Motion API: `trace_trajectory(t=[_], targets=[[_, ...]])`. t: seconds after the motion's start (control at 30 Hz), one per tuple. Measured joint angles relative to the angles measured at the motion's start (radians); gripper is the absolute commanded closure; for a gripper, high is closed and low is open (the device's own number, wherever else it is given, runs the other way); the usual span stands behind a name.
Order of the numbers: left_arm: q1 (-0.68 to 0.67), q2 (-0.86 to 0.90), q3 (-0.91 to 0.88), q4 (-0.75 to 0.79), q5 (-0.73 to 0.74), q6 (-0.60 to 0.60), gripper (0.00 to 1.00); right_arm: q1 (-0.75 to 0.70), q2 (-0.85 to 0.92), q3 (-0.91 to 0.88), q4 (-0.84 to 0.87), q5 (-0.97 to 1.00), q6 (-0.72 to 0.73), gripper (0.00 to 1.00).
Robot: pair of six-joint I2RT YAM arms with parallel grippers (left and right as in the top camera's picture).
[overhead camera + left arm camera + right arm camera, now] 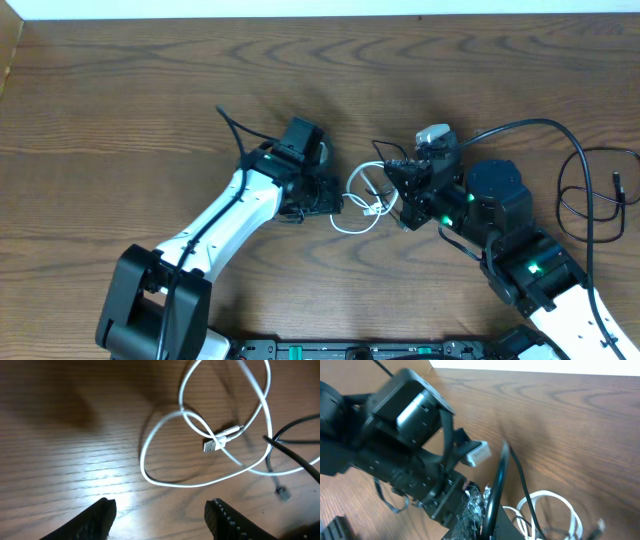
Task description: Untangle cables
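Observation:
The white cable point(362, 205) lies in loose overlapping loops on the wooden table between my two grippers. In the left wrist view its loops point(190, 484) and silver USB plug point(212, 446) lie just ahead of my fingers. A thin black cable point(295, 457) crosses the white one at the right. My left gripper point(325, 200) is open and empty point(162, 510), just left of the loops. My right gripper point(400, 195) is at the loops' right side, shut point(492, 520) on the black cable point(497, 480), which rises from its jaws. White loops point(547, 494) lie beside it.
A long black cord point(590, 200) with a small plug end point(618, 183) loops on the table at the far right, beside the right arm. The left arm's wrist body point(410, 405) fills the left of the right wrist view. The table's far edge point(320, 18) meets a white wall.

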Motion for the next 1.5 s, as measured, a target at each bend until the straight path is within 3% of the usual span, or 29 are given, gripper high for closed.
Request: trace_trajectory(t=[0.2,0.37,0.6,0.87,1.07,1.5], targets=[[-0.006,0.002,0.0,0.022,0.034,0.013,0.33,0.0,-0.026,0.0,0.149,-0.039,0.005,0.99],[-0.006,0.002,0.0,0.108,0.198,0.069,0.33,0.0,-0.083,0.0,0.256,-0.062,0.012,0.99],[-0.006,0.002,0.0,0.193,0.449,0.148,0.33,0.0,-0.101,0.001,0.113,0.042,0.024,0.99],[-0.006,0.002,0.0,0.267,0.505,0.154,0.33,0.0,-0.084,0.001,0.049,0.047,0.053,0.99],[-0.006,0.002,0.0,0.351,0.504,0.091,0.33,0.0,-0.084,0.001,0.151,-0.064,0.09,0.99],[-0.006,0.002,0.0,0.479,0.404,-0.216,0.32,0.0,-0.084,0.001,0.205,-0.269,0.123,0.99]])
